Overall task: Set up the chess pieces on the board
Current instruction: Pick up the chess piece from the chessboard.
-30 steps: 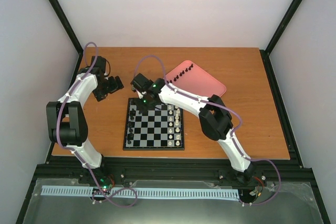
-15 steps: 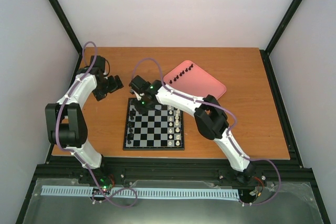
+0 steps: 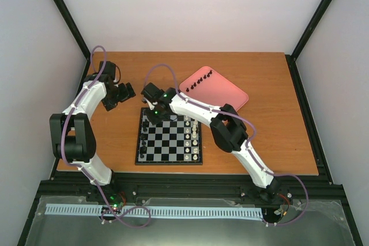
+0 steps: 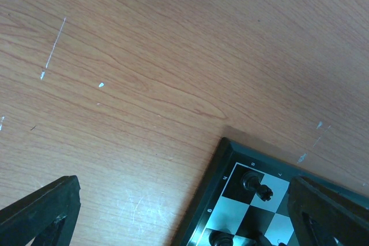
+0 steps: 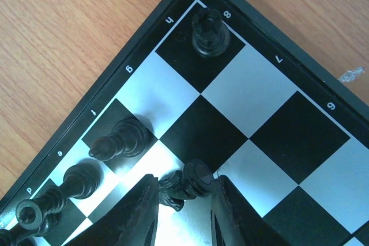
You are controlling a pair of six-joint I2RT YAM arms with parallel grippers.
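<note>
The board (image 3: 167, 146) lies mid-table, with black pieces (image 3: 145, 133) along its left column and white ones along its right. My right gripper (image 3: 154, 117) hovers over the board's far-left corner. In the right wrist view it (image 5: 183, 200) is part open around a small black chess piece (image 5: 187, 184) that lies sideways between the fingers, just above a light square. A black rook (image 5: 209, 31) stands on the corner square and a bishop (image 5: 121, 139) on the edge file. My left gripper (image 3: 128, 91) is open and empty over bare wood, left of the board's corner (image 4: 230, 200).
A pink tray (image 3: 225, 93) at the back right of the board holds a row of several black pieces (image 3: 199, 80). White pieces (image 3: 195, 137) line the board's right side. Black frame posts and white walls enclose the table.
My right gripper has come down slightly over the board's far-left corner with the piece between its fingers. The left arm has not moved.
</note>
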